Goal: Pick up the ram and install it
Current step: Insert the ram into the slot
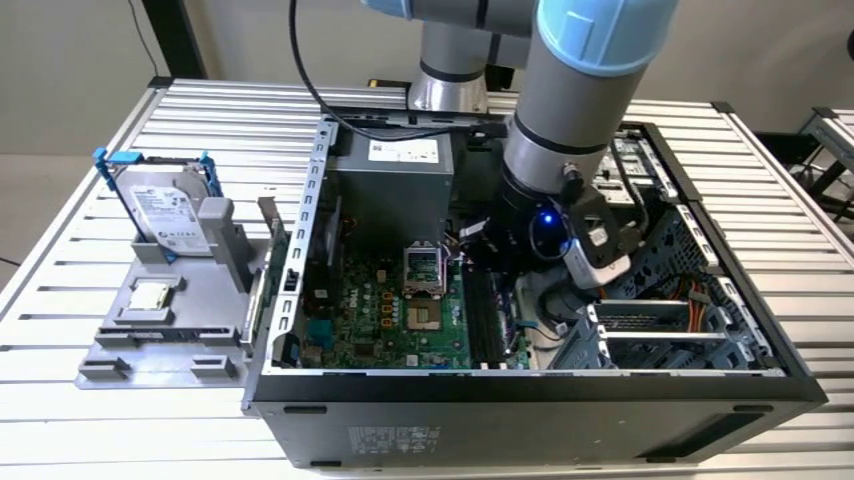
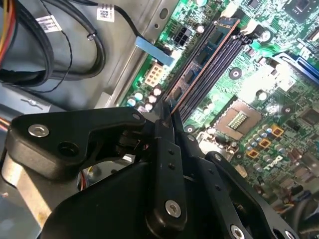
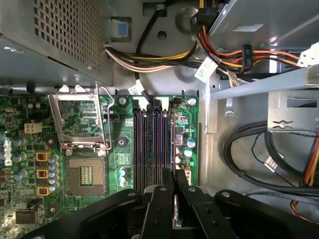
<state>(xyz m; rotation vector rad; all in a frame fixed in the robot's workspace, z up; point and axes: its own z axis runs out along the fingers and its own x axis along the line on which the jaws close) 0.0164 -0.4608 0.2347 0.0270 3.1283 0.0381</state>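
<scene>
Fingers (image 2: 168,112) pinch ram (image 2: 202,57) over motherboard slots (image 3: 148,149).

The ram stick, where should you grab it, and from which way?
Pinch the ram across its two flat faces, near the upper long edge, coming straight down from above. It stands on edge along the black slots, so its bottom edge probably has to stay free, and the board is thin enough to sit between the fingers. The gripper holds it this way now.
</scene>
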